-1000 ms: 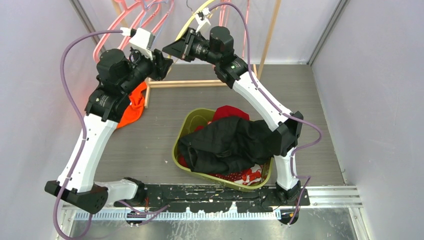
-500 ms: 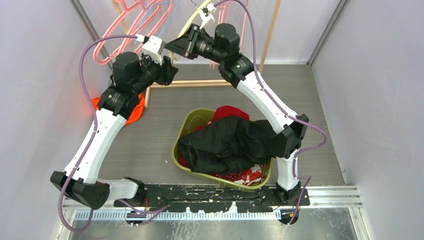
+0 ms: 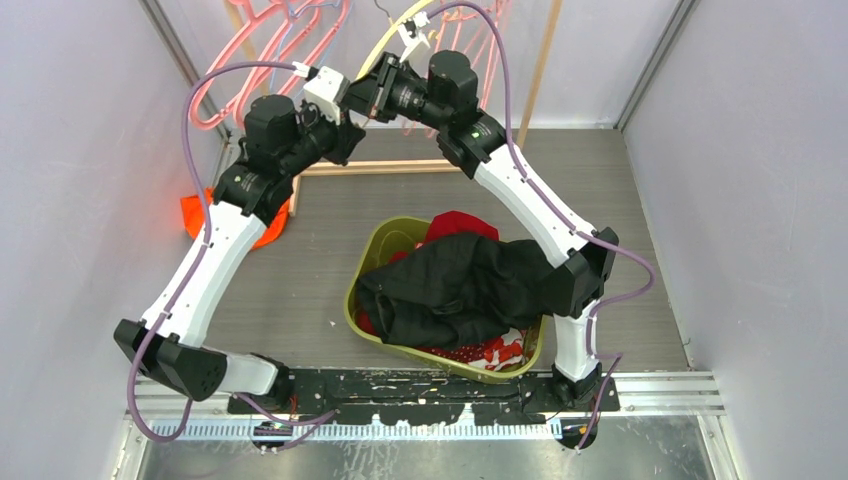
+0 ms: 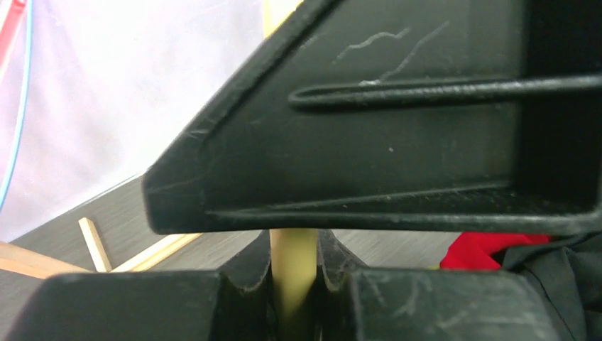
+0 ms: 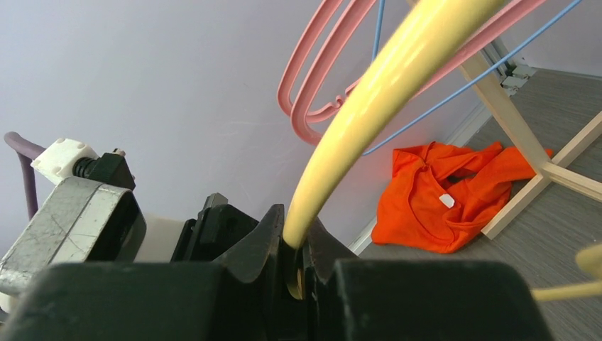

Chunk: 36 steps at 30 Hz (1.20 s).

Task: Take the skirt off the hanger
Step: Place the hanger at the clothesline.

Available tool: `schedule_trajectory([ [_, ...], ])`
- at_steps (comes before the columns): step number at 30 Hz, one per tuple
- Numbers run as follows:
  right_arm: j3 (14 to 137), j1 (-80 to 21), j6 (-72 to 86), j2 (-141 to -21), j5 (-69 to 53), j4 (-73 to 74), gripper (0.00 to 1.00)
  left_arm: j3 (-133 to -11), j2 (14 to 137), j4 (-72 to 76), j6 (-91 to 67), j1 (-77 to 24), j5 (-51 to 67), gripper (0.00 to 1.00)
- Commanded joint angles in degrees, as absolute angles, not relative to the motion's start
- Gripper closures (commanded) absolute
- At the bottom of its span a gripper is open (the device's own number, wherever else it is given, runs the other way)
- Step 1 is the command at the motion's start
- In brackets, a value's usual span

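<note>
You've got both up at the far edge: left gripper (image 4: 292, 284) and right gripper (image 5: 293, 264), each clamped tight on 1 yellow hanger (image 5: 369, 92).

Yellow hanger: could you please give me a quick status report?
Left gripper, right gripper: both shut on yellow hanger. No cloth seen on it; orange garment on floor by rack. Pink hangers close alongside.

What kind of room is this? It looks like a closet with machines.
Probably a robot test booth set up as a laundry corner: two arms bolted to a rail, pink hangers on a wooden rack, a basket of clothes, plain walls close around.
</note>
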State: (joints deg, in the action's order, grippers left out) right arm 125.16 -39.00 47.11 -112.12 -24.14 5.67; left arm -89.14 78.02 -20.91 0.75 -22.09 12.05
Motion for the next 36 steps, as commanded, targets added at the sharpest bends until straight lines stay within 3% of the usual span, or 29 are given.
schedule_trajectory([
  [1, 126.35, -39.29, 44.47, -107.06, -25.45, 3.46, 0.99, -90.35, 75.36, -16.08, 1.02, -20.83, 8.24, 1.00],
  [3, 126.73, -39.21, 43.63, -106.99, -25.06, 4.29, 0.96, -88.90, 74.03, -15.37, 1.48, -20.83, 6.36, 1.00],
  [14, 122.46, -39.25, 27.72, -100.52, -16.90, 13.69, 0.38, -86.96, 70.91, -18.41, 5.73, -19.69, -0.58, 1.00],
  [36, 108.25, -39.26, 14.50, -85.31, -4.23, 21.01, 0.35, -99.76, 80.56, -22.47, 6.41, -19.45, -0.19, 1.00],
])
